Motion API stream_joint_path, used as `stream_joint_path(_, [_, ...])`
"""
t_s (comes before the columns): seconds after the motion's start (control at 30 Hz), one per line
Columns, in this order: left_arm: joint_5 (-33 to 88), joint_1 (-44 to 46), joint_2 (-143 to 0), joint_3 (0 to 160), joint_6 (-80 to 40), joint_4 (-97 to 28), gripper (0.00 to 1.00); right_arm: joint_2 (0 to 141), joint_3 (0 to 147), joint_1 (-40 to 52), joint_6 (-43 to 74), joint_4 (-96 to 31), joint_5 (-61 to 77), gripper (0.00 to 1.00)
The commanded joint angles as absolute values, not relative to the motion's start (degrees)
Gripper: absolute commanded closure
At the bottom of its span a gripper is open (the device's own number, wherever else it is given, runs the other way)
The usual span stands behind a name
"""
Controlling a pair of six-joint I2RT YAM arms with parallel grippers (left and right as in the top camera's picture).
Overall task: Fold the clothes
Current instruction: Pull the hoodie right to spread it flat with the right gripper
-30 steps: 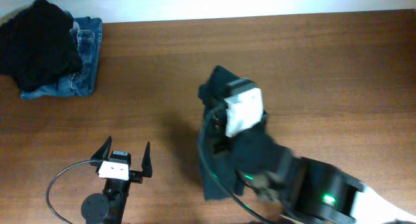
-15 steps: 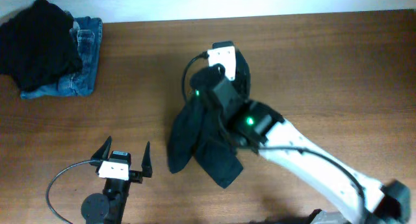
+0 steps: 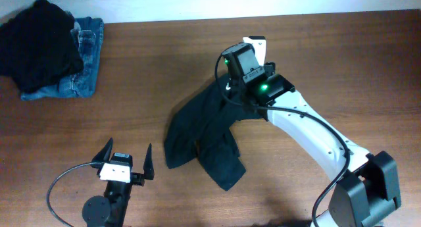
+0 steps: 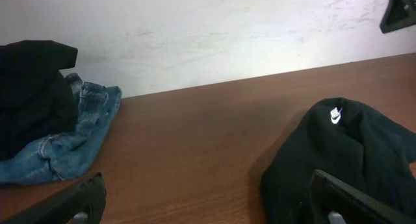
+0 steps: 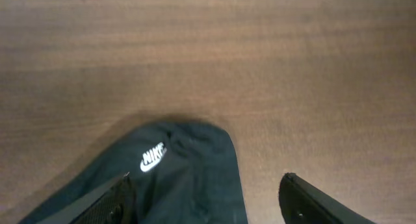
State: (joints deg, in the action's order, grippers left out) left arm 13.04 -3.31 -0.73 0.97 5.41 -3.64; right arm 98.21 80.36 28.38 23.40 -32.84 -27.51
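T-shirt [image 3: 204, 138], thin dark cloth with a small white logo [image 5: 152, 158], lies rumpled on the surface [image 3: 342, 56], its upper end below the spread right fingers [image 5: 312, 201], seemingly unpinched. White right arm [image 3: 309, 131] reaches diagonally across the brown wood; left fingers [image 4: 71, 204] stand spread near the shirt's lower edge
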Motion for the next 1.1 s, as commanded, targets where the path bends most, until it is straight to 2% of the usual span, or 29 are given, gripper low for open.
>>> stream_joint_path(0.0, [12.6, -3.0, -0.3, 0.6, 6.1, -3.5, 0.01, 98.1, 80.8, 26.8, 24.6, -34.7, -24.9, 0.24])
stream_joint_path(0.17, [12.6, -3.0, -0.3, 0.6, 6.1, -3.5, 0.01, 99.3, 80.4, 24.1, 30.3, -37.8, -23.7, 0.24])
stream_joint_path(0.27, [12.6, -3.0, -0.3, 0.6, 6.1, -3.5, 0.01, 102.4, 80.4, 21.4, 30.7, -37.9, -15.7, 0.09])
stream_joint_path(0.33, [12.6, -3.0, -0.3, 0.6, 6.1, -3.5, 0.01, 104.4, 80.4, 20.4, 30.7, -38.0, -12.8, 0.07])
stream_joint_path(0.37, [12.6, -3.0, -0.3, 0.6, 6.1, -3.5, 0.01, 105.4, 80.4, 20.1, 30.7, -38.0, -11.9, 0.12])
stream_joint_path(0.43, [12.6, -3.0, -0.3, 0.6, 6.1, -3.5, 0.01, 107.3, 80.4, 19.7, 30.8, -37.9, -11.1, 0.32])
stream_joint_path(0.47, [12.6, -3.0, -0.3, 0.6, 6.1, -3.5, 0.01, 108.4, 80.4, 19.7, 30.7, -37.9, -11.1, 0.45])
stream_joint_path(0.53, [12.6, -3.0, -0.3, 0.6, 6.1, -3.5, 0.01, 110.1, 80.4, 19.7, 30.8, -37.9, -11.1, 0.61])
stream_joint_path(0.63, [12.6, -3.0, -0.3, 0.6, 6.1, -3.5, 0.01, 110.5, 80.4, 19.6, 30.8, -37.9, -11.1, 0.59])
stream_joint_path(0.7, [12.6, -3.0, -0.3, 0.6, 6.1, -3.5, 0.01, 110.5, 80.4, 19.3, 30.8, -38.2, -11.1, 0.51])
stream_joint_path(0.83, [12.6, -3.0, -0.3, 0.6, 6.1, -3.5, 0.01, 110.5, 80.4, 18.1, 31.0, -39.3, -10.4, 0.46])
stream_joint_path(1.07, [12.6, -3.0, -0.3, 0.6, 6.1, -3.5, 0.01, 111.7, 80.1, 14.4, 31.0, -40.4, -0.5, 0.39])
